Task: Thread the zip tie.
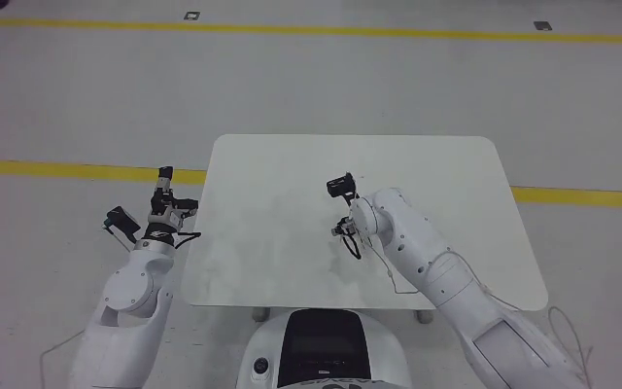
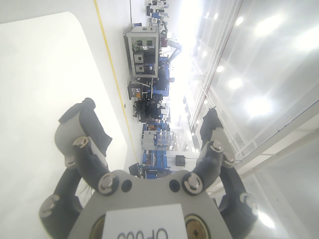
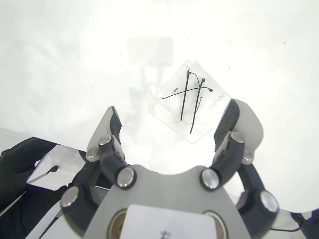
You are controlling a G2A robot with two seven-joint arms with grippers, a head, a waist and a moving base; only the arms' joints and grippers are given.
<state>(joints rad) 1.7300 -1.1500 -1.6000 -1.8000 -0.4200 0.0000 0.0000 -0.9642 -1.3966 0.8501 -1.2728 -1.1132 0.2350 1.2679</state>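
Four thin black zip ties (image 3: pixel 190 98) lie crossed over one another in a small clear tray (image 3: pixel 172 121) on the white table (image 3: pixel 74 50). My right gripper (image 3: pixel 172 114) hangs above the table just short of the tray, open, with nothing between its ribbed pads (image 3: pixel 225 118). From above, the right gripper (image 1: pixel 342 231) sits near the table's middle, under its own wrist. My left gripper (image 2: pixel 149 110) is open and holds nothing, raised beside the table's left edge (image 2: pixel 89 50). In the top view the left gripper (image 1: pixel 178 192) stands just off that left edge.
The white table (image 1: pixel 437 194) is bare around the right arm but for the small clear tray. A yellow floor line (image 1: pixel 78 170) runs past the table on both sides. Workbenches and racks (image 2: pixel 143 53) stand far off in the room behind the left gripper.
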